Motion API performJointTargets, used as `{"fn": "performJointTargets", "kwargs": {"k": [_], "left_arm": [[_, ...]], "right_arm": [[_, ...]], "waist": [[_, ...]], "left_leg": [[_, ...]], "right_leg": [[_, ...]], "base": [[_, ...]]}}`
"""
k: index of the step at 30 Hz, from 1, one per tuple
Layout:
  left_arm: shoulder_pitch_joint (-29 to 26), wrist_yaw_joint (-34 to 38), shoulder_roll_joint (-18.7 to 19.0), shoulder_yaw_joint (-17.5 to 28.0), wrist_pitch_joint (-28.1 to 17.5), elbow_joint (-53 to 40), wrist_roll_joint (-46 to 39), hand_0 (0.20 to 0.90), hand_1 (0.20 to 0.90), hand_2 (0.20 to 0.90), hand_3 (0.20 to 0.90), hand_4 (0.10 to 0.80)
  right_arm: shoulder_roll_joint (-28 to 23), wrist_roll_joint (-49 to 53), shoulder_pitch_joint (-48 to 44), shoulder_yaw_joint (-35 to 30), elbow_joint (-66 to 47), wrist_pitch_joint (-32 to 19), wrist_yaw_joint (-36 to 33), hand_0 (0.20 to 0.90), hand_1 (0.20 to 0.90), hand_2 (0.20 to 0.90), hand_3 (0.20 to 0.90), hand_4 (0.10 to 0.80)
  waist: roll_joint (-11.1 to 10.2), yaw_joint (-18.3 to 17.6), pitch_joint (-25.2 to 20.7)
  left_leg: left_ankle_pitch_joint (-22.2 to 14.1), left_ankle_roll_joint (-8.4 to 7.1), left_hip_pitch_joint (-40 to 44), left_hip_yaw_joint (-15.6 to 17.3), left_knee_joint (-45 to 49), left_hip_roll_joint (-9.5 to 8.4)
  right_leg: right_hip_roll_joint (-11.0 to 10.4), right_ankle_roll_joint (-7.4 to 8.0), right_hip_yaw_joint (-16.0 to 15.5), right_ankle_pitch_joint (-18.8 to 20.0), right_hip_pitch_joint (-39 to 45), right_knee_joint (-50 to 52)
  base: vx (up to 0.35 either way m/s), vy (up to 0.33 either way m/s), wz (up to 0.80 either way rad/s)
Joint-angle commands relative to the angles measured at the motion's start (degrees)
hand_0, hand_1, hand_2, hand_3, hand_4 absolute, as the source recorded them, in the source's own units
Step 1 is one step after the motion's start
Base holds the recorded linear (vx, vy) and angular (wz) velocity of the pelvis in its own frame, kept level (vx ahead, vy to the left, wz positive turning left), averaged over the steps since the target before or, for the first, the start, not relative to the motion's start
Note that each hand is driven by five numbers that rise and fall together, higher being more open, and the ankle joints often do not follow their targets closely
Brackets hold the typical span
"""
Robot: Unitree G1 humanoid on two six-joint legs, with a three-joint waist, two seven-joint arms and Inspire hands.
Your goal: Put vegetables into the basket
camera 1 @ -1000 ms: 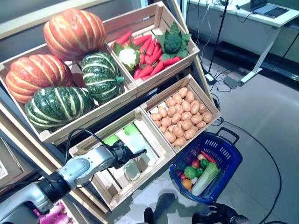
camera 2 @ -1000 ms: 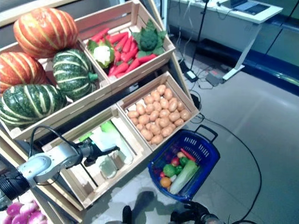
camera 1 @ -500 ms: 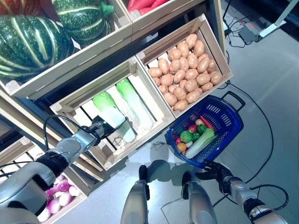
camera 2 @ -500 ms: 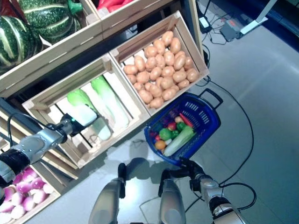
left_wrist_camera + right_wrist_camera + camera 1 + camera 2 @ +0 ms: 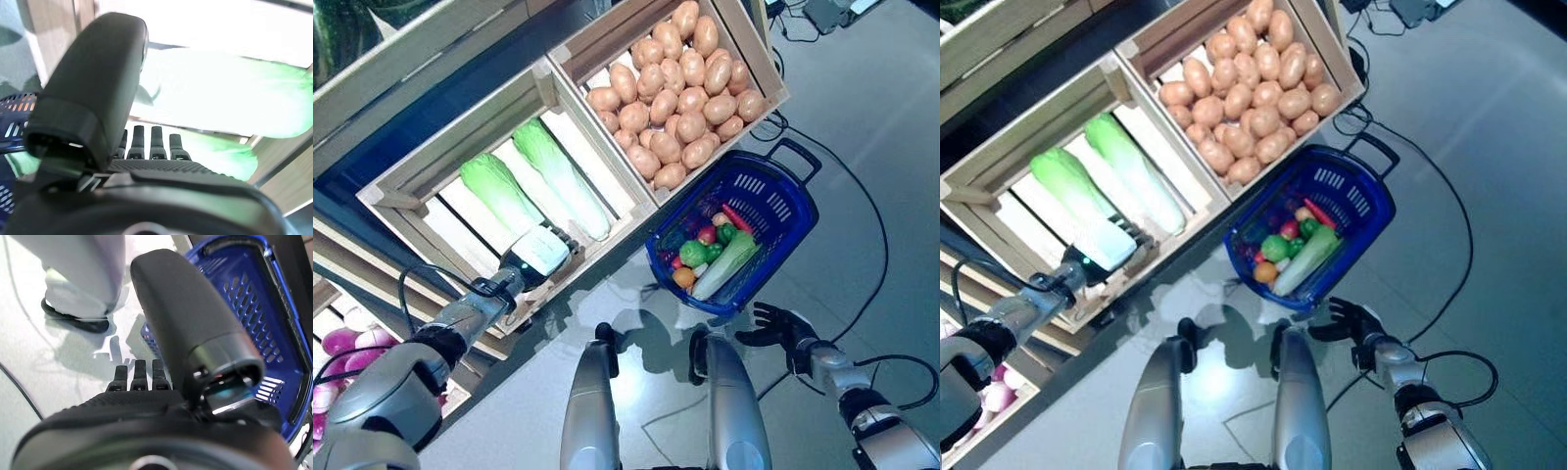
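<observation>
Left hand (image 5: 540,257) open over pale green-white cabbage (image 5: 536,252) beside blue plastic basket (image 5: 800,201); lift clear of crate; right hand (image 5: 781,326) relaxed.

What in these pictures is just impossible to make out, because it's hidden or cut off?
- Left hand: its fingers lie partly under its own white back plate; the palm cannot be seen in either eye view.
- Left wrist view: the thumb's bulk blocks much of the cabbage.
- Blue basket: the lower vegetables are buried under the top ones.
- Potato crate: its far end is cut off by the top edge.
- Purple vegetables: cut by the left edge, too small to name.
</observation>
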Motion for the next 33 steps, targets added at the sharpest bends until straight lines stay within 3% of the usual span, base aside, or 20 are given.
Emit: {"fn": "performJointTargets", "kwargs": {"k": [1,17,33], "left_arm": [[-4.6,6.9,1.3,5.8,0.7,0.7,3.1,0.900,0.900,0.900,0.900,0.800],[-9.4,8.6,2.3,5.6,5.8,2.7,7.6,0.900,0.900,0.900,0.900,0.800],[-11.8,5.9,5.0,6.8,14.3,5.4,8.2,0.900,0.900,0.900,0.900,0.800]], "right_arm": [[-3.3,3.8,-0.7,-1.2,-3.3,-1.2,-2.1,0.900,0.900,0.900,0.900,0.800],[-7.9,10.6,0.1,-4.2,-9.6,-0.9,-3.5,0.900,0.900,0.900,0.900,0.800],[-11.5,13.6,1.7,-6.6,-12.2,-2.3,-2.8,0.900,0.900,0.900,0.900,0.800]], "waist": [[-0.5,-0.5,-0.9],[-1.1,-1.9,0.7],[-1.0,-2.5,0.7]], "left_leg": [[-5.5,1.79,-1.3,0.7,5.9,-0.95],[-9.1,2.51,-10.7,0.2,13.7,-0.68],[-8.5,2.39,-15.7,0.4,14.0,-0.71]], "right_leg": [[-1.7,0.65,0.5,4.7,3.7,-4.8],[-2.3,0.83,1.3,2.7,-7.9,4.2],[-2.4,1.12,1.1,3.2,-13.5,5.4]], "base": [[-0.009,0.048,0.06],[-0.025,0.045,0.01],[-0.013,0.018,0.00]]}}
